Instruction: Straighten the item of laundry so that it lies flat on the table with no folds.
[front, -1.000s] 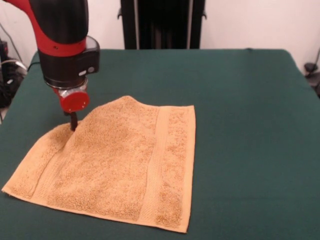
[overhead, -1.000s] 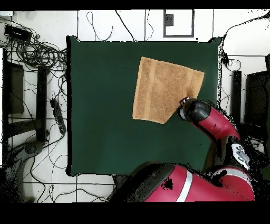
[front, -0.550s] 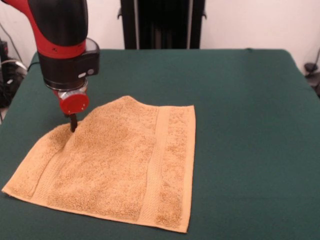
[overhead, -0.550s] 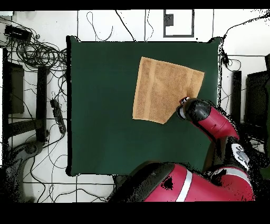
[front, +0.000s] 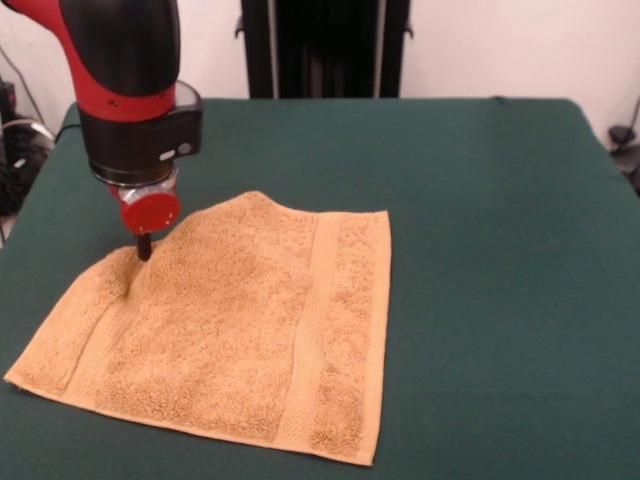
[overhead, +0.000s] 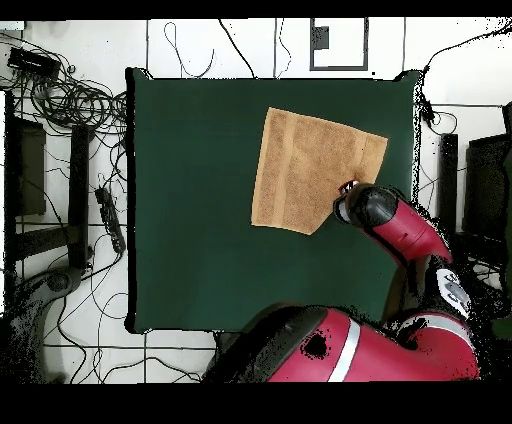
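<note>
one towel (front: 235, 325), one green table (front: 480, 200), one robot arm (front: 130, 90), one pincer (front: 143, 247)

front camera across table (front: 480, 200), overhead straight down, sharing towel (overhead: 310, 168)

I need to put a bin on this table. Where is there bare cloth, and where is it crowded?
Bare: the wide stretch of table between the towel and the far side edge in the overhead view, plus the strip toward the robot's base. Crowded: the towel's corner, where the gripper sits at its edge.
</note>
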